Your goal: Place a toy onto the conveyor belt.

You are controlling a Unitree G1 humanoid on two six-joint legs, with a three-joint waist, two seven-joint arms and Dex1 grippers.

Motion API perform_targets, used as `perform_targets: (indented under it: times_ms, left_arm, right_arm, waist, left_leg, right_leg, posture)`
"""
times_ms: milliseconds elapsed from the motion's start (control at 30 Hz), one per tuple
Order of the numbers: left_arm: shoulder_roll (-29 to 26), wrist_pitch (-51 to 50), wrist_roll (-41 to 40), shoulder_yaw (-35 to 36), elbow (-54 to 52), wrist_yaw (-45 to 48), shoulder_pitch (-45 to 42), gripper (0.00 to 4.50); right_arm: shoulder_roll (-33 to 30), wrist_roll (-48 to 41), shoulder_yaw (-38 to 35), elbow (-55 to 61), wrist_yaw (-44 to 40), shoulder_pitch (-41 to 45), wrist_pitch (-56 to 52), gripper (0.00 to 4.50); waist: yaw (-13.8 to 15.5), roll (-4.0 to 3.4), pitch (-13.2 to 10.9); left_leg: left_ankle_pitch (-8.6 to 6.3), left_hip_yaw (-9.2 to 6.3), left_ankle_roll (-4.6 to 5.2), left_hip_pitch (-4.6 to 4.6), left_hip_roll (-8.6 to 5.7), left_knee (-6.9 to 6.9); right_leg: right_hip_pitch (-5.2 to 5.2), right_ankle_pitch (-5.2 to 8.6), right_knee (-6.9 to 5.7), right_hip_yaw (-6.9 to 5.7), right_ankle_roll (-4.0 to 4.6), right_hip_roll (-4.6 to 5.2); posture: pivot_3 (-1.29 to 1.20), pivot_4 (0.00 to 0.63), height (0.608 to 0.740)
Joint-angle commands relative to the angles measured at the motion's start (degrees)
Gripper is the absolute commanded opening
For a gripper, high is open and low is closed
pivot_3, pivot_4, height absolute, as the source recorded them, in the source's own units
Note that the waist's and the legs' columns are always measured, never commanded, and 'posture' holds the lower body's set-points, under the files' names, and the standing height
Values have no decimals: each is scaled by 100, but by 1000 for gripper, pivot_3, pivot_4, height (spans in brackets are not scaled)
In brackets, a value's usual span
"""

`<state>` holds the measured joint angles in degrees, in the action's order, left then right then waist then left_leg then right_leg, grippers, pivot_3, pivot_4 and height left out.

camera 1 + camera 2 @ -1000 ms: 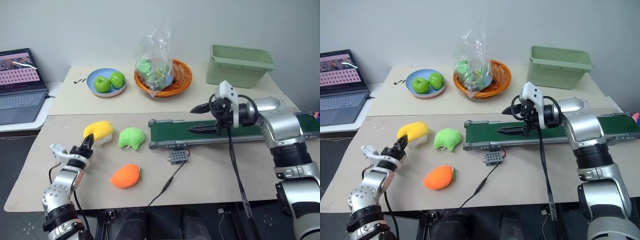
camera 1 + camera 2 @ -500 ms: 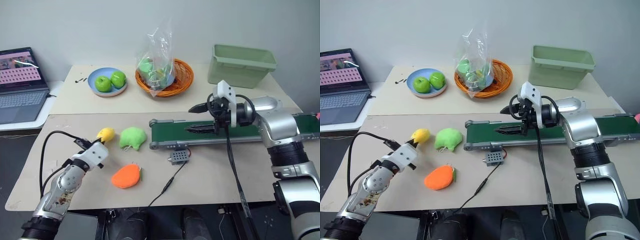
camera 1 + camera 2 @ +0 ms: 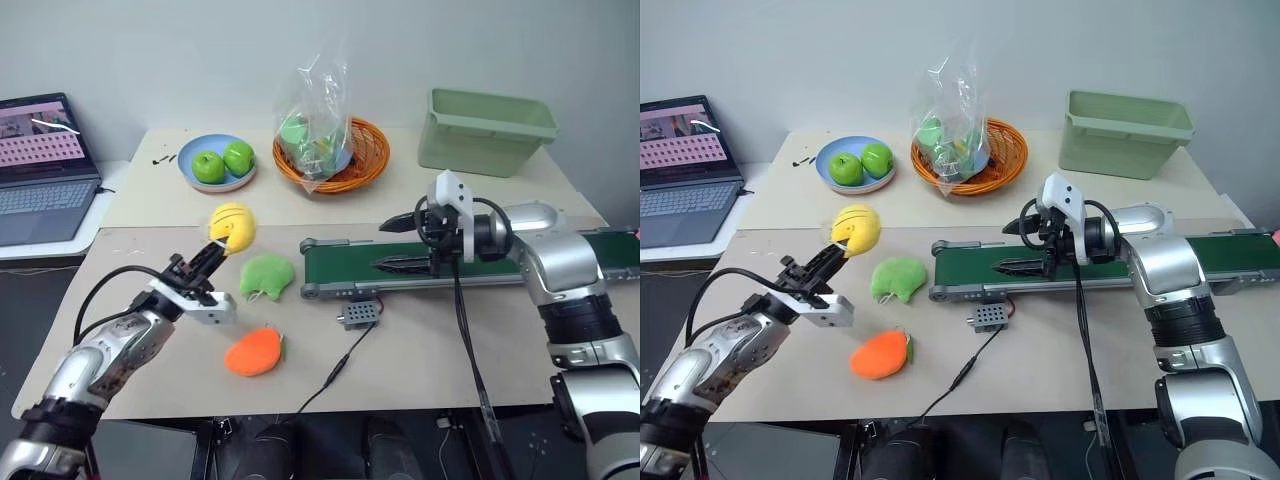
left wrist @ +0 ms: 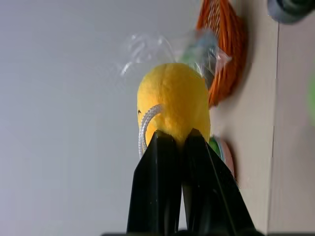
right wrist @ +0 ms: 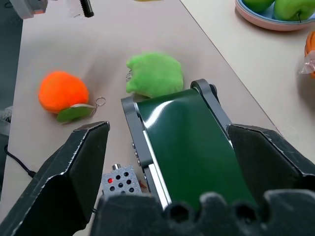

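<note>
Yellow toy (image 3: pixel 232 225) hangs clamped in the left gripper (image 3: pixel 205 262), raised left of the conveyor belt (image 3: pixel 500 268). Right gripper (image 3: pixel 400 243) hovers over the belt's left end, jaws apart.

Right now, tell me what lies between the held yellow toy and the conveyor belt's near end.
The light-green plush lies on the table there, below the lifted toy and just short of the conveyor belt, in both eye views.

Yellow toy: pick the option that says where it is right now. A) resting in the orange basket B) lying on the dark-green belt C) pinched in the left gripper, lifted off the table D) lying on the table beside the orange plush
C: the left gripper is shut on the yellow toy, which hangs above the table, short of the conveyor belt.
</note>
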<state>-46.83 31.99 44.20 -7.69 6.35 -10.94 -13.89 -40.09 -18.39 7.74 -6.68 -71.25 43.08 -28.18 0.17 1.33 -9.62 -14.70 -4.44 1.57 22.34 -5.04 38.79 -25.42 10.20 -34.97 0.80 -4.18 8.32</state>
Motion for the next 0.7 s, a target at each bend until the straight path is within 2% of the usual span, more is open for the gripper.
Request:
perform_targets:
  times_ms: [33,133,367,533,700]
  left_arm:
    - [53,583,46,-347,477,105,-668,18]
    - [267,1065,288,-867,1360,133,-1516,18]
    - [969,1702,781,-1708,2788,-195,-2825,18]
    - [1456,1793,1140,-2194,3593,-535,-3434,18]
    - [1672,1963,1246,-2505,3957,-643,-3716,18]
  right_arm:
    - [-108,-134,-262,292,72,-41,-73,4500]
    - [-166,-188,-331,432,150,-136,-151,4500]
    - [-296,-286,-533,796,338,-412,-364,4500]
    - [-390,-373,-715,1070,524,-635,-551,4500]
    - [-486,-456,-832,1268,684,-817,-650,4500]
  waist:
    - [-11,0,0]
    - [8,0,0]
    - [10,2,0]
    - [6,4,-1]
    - [-7,5,-2]
  left_leg:
    - [0,1,0,-1,0,0]
    - [1,0,-1,-2,-2,5]
    - [-2,0,6,3,-12,11]
    - [-2,2,7,6,-16,18]
    - [-3,2,9,5,-16,20]
  right_leg:
    - [0,0,0,1,0,0]
    - [5,0,-2,-2,0,0]
    - [11,-3,-2,-4,-5,0]
    - [14,-5,-2,-4,-10,-1]
    - [15,-6,-2,-4,-12,-1]
  posture:
    - [0,150,740]
    - [0,150,740]
    - [0,150,740]
    - [0,150,740]
    - [0,150,740]
